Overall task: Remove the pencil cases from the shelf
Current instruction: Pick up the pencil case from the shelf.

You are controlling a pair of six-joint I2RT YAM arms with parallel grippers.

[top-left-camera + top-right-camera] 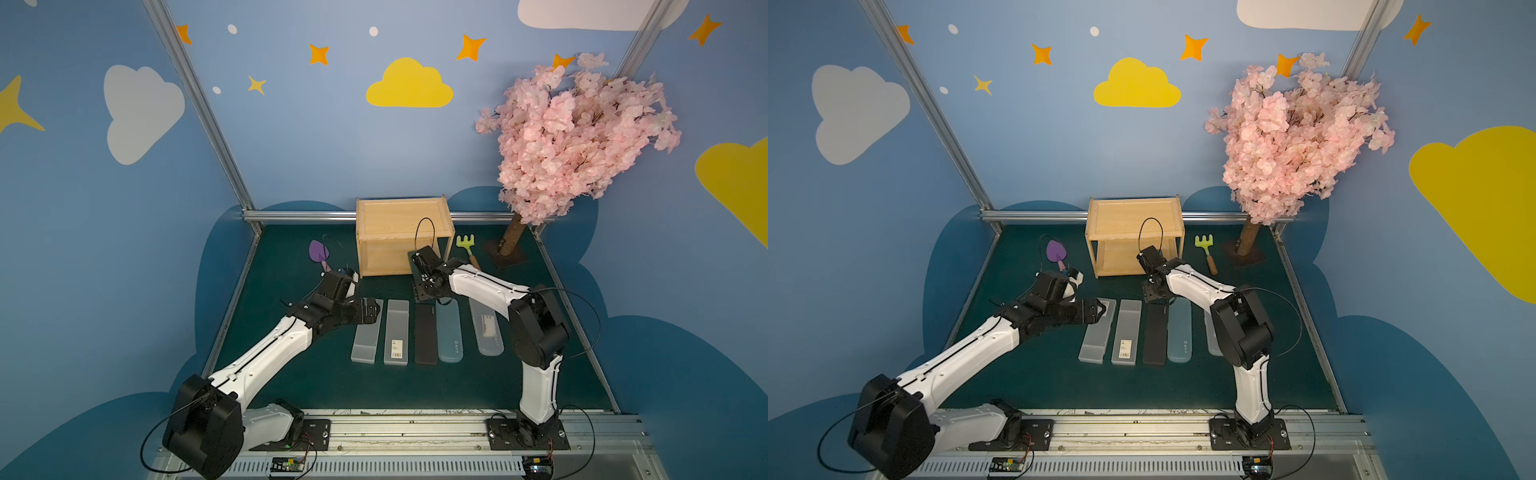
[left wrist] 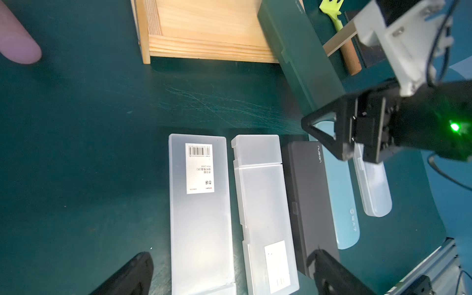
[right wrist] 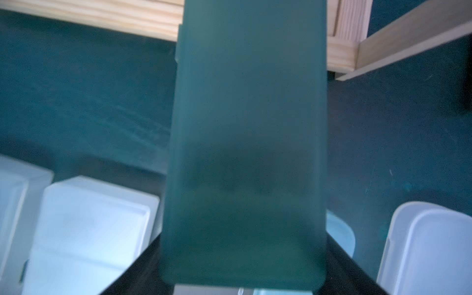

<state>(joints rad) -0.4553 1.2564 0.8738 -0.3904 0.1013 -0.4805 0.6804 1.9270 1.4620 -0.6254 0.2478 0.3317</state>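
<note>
Dark green frosted plastic is what the right claw [image 3: 242,278] is clamped on. It holds the dark green case [image 2: 301,63] across its narrow width at the near end. From there the case runs off to the front right corner of the shelf [image 1: 386,224]. I cannot tell whether its far end rests on the lower tier or hangs clear of it. It looks to me like a light, stiff box with a smooth matt skin, so it could slide in the pinch. Held by one end, its length will lever against the grip. A hold nearer the middle of the long sides would steady it, I'd say. The other five lie side by side on the tabletop [image 1: 311,374], near of the shelf. From left to right they are the left-hand frosted grey case [image 1: 366,336], the second frosted grey case [image 1: 397,332], the black case [image 1: 426,334], the teal-blue case [image 1: 449,332] and the clear case [image 1: 486,332]. The left claw [image 1: 371,312] hangs over the far end of the left-hand one with its fingers spread wide and nothing between them. That case carries a white barcode label reading "PEN CASE". The second has a barcode label at its near end. The black one says "nusign". The teal one's mark is too small to read.
</note>
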